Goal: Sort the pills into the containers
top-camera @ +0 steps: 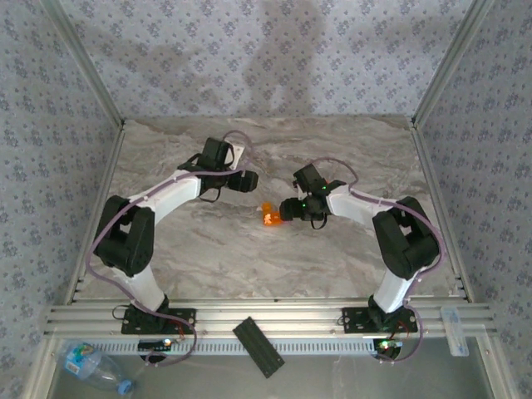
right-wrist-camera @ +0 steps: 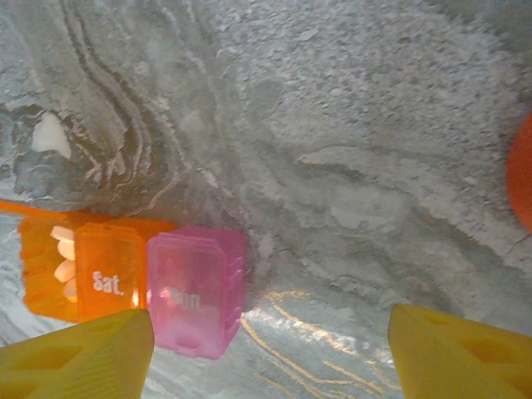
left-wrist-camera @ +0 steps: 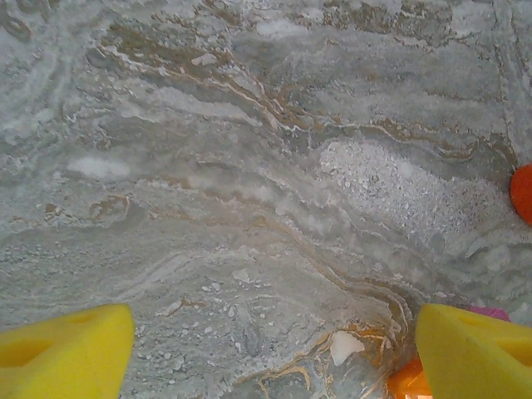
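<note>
We find the orange compartment (right-wrist-camera: 108, 274), marked "Sat.", lying on the marbled surface (right-wrist-camera: 349, 125) just ahead of the right tool (right-wrist-camera: 270, 357), on the side of the finger at the left of its wrist view. It is shut, with white pills (right-wrist-camera: 65, 249) showing inside the open orange one beside it. The pink compartment (right-wrist-camera: 195, 287), marked "Sun.", is joined to it on the side nearer the tool's middle. Both lie off toward that one finger rather than squarely between the two. The right tool is released, its yellow fingers spread wide and gripping nothing. A pale patch in the marbled surface shows farther ahead of it, apart from the compartments. The rounded orange edge of the pill bottle (right-wrist-camera: 522, 174) is cut off at the far opposite side. The left tool (left-wrist-camera: 270, 357) is also released, with only bare surface between its fingers, and scraps of orange and pink show beside one fingertip. From above, we see the right arm (top-camera: 357, 204) bent at the elbow and reaching inward. The left arm (top-camera: 170, 193) stretches forward and inward, its tool near the right one but apart from it.
</note>
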Motion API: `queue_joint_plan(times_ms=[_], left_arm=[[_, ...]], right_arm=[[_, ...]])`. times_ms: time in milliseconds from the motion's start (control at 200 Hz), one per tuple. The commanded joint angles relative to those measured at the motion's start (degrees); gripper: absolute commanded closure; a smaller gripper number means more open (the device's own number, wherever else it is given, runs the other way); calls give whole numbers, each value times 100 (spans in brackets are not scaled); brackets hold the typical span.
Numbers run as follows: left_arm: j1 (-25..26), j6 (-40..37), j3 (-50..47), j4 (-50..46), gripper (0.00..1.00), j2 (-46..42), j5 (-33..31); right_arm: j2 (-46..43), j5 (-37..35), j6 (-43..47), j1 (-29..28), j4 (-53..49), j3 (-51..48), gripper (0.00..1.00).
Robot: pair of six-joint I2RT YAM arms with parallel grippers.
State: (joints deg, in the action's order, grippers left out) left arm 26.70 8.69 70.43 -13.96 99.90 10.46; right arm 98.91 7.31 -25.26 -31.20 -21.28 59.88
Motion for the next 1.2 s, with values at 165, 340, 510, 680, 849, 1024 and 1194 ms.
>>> queue_joint_plan(times_ms=[165, 340, 510, 680, 849, 1024, 1194], left_arm=[[68, 16, 347, -256, 30, 270, 306], [91, -7, 416, -305, 64, 387, 374], [149, -23, 523, -401, 100, 522, 428], [246, -34, 631, -456, 100, 693, 506], [387, -39, 791, -590, 100, 911, 545], [485, -51, 908, -718, 100, 1093, 588], [538, -93, 963, -840, 100, 1224, 697]], right_arm=[[204, -142, -118, 80, -118, 104, 25], [251, -151, -119, 75, -29, 75, 25], [303, -154, -146, 85, 13, 50, 25], [324, -142, -155, 86, 35, 42, 25], [322, -151, -181, 86, 48, 24, 26], [304, -169, -195, 84, 48, 7, 26], [300, -189, -217, 77, 64, -12, 26]])
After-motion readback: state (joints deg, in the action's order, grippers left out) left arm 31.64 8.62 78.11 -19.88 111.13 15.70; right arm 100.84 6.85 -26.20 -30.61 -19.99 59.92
